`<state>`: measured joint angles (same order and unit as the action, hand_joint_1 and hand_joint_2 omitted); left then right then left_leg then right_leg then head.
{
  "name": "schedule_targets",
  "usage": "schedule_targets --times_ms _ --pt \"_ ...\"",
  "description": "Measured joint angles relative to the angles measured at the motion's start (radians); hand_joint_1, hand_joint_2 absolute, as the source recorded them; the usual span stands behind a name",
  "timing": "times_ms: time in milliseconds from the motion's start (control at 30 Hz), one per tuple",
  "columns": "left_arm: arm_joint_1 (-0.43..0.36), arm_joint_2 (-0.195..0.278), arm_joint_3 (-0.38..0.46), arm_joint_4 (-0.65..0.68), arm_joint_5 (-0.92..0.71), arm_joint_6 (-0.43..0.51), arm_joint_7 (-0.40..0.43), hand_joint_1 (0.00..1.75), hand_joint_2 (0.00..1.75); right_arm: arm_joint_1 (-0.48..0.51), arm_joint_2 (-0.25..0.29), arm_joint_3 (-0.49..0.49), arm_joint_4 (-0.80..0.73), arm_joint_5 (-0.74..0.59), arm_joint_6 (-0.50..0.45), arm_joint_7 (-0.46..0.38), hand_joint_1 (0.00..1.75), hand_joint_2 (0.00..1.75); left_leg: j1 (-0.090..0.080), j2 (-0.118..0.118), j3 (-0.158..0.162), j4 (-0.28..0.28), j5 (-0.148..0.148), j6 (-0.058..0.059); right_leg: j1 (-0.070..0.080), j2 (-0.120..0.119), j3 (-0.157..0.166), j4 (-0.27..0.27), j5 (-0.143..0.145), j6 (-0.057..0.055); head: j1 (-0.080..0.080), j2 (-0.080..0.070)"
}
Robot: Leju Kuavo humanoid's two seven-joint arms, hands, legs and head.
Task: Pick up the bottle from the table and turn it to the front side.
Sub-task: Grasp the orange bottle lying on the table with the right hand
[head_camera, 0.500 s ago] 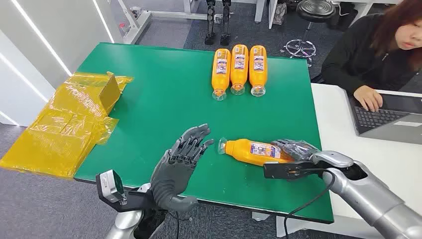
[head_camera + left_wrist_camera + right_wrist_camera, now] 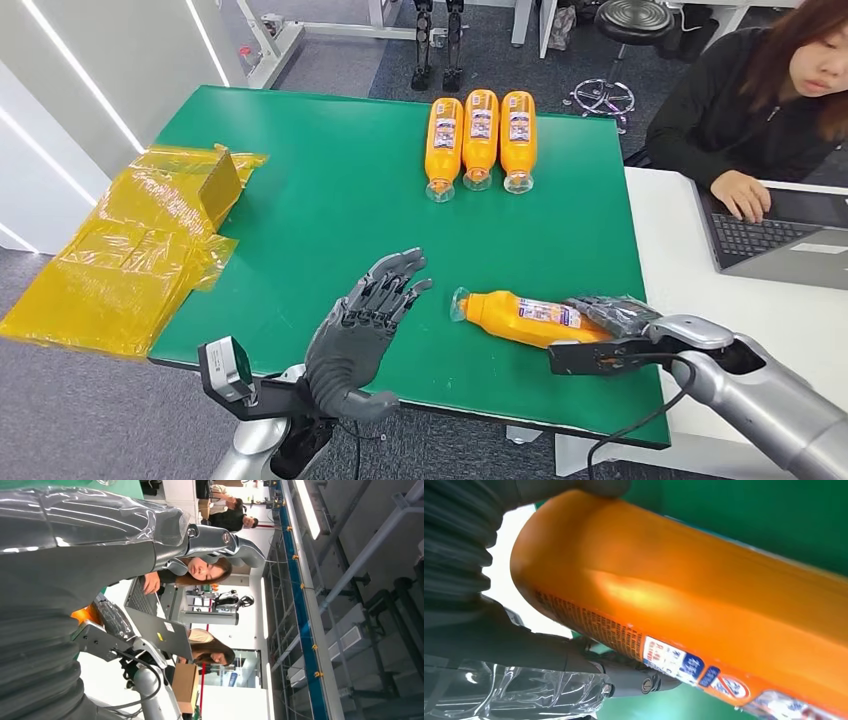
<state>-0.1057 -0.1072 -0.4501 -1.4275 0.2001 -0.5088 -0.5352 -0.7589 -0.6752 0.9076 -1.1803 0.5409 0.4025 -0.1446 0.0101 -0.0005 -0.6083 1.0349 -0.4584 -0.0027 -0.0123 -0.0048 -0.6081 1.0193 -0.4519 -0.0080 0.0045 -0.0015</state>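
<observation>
Head view, with both wrist views. The right hand (image 2: 612,322) gripped the base end of the orange bottle (image 2: 520,318), its dark fingers (image 2: 618,308) wrapped over the far side of the body. The bottle lay roughly level at the near edge of the green table (image 2: 330,210), its clear cap end pointing away from the right hand toward the left hand; whether it rested on the table or was lifted just clear could not be told. In the right wrist view the bottle (image 2: 704,605) ran close past the camera, its label strip with small print and coloured marks turned toward the hand's lower side.

The left hand (image 2: 362,325) stood well above the level of the bottle's cap end, not touching it. It held nothing: its palm faced the bottle and its fingers (image 2: 398,272) were extended and slightly spread, pointing away from the robot.

Well beyond both hands, three more orange bottles (image 2: 480,138) lay side by side, touching, near the table's far edge, caps toward the robot. Far out to the left hand's outer side, crumpled yellow plastic wrap (image 2: 130,250) draped over the table's corner. Beyond the right hand, a person in a dark top (image 2: 735,100) sat at a white desk (image 2: 670,250), one hand on a laptop (image 2: 790,235).
</observation>
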Motion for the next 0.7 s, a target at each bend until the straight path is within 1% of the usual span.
schedule_targets --times_ms 267,433,533,700 --pt "0.000 0.000 0.000 0.000 0.000 0.000 0.000 0.00 1.75 0.002 -0.018 0.018 -0.029 -0.001 -0.015 0.006 1.75 1.75 0.000 0.000 0.000 0.000 0.000 0.000 0.000 0.000 0.000 0.000 0.000 0.000 0.000 0.000" --pt "0.000 0.000 0.000 0.000 0.000 0.000 0.000 0.00 1.75 -0.004 -0.031 0.025 -0.054 0.003 -0.008 0.006 1.75 1.75 0.000 0.000 0.000 0.000 0.000 0.000 0.000 0.000 0.000 0.000 0.000 0.000 0.000 0.000" --pt "0.000 0.001 0.000 0.000 0.000 0.001 0.000 0.00 1.75 -0.021 -0.035 0.032 -0.066 0.003 0.006 0.004 1.75 1.75 0.000 0.000 0.000 0.000 0.000 0.000 0.000 0.000 0.000 0.000 0.000 0.000 0.000 0.000" --pt "0.001 0.003 0.001 -0.004 -0.001 0.001 0.000 0.00 1.75 -0.080 -0.035 0.048 -0.075 0.002 0.008 0.017 1.75 1.75 0.000 0.000 0.000 0.000 0.000 0.000 0.000 0.000 0.000 0.000 0.000 0.000 0.000 0.000"
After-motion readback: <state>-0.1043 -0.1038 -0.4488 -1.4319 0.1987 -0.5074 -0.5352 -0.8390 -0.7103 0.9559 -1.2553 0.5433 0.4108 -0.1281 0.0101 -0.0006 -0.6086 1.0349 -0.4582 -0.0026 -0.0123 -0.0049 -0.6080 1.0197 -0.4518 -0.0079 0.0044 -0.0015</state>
